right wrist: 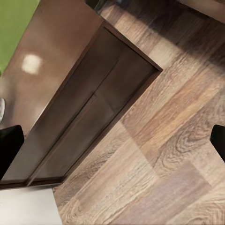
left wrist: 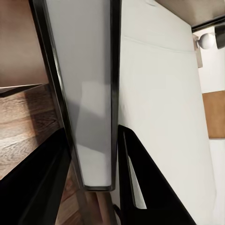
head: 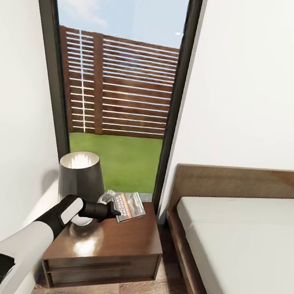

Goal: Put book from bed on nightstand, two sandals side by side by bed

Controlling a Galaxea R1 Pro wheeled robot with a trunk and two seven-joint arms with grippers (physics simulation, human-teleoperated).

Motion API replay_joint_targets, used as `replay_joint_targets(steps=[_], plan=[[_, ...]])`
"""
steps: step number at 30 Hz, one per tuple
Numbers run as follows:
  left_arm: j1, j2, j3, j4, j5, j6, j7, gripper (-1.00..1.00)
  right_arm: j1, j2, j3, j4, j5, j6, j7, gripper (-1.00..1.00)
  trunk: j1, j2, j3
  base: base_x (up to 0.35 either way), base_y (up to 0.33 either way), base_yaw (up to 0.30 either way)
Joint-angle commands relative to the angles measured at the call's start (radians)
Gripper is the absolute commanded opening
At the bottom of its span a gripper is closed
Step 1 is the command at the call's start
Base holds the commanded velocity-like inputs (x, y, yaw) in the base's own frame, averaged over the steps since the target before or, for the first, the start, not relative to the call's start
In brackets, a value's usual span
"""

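Head view down over nightstand [head: 119, 243], right wrist view close on nightstand front [right wrist: 89, 108]

The nightstand [head: 119, 246] (bearing lamp [head: 81, 175], seemingly book [head: 129, 205]) stands left of bed [head: 242, 235].

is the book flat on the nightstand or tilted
Tilted: the book is clamped by the left gripper, one corner raised above the nightstand.

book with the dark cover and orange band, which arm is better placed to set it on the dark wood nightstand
Left. The left gripper holds the dark-covered book above the dark wooden nightstand; the right gripper looks at its front and the floor.
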Motion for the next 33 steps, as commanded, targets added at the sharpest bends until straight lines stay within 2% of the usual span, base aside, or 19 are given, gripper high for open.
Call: replay_joint_targets(steps=[1,33], plan=[[-0.001,0.001,-0.004,0.000,0.000,0.001,-0.005,-1.00,-0.001,-0.001,0.008,0.001,-0.011,-0.006,0.002,1.00,0.000,-0.001,-0.001,0.000,0.000,0.000],[-0.001,0.008,-0.007,-0.001,-0.001,0.001,-0.003,-1.00,-0.001,0.000,0.005,0.003,-0.010,-0.006,0.004,1.00,0.000,-0.001,-0.001,0.000,0.004,0.000]])
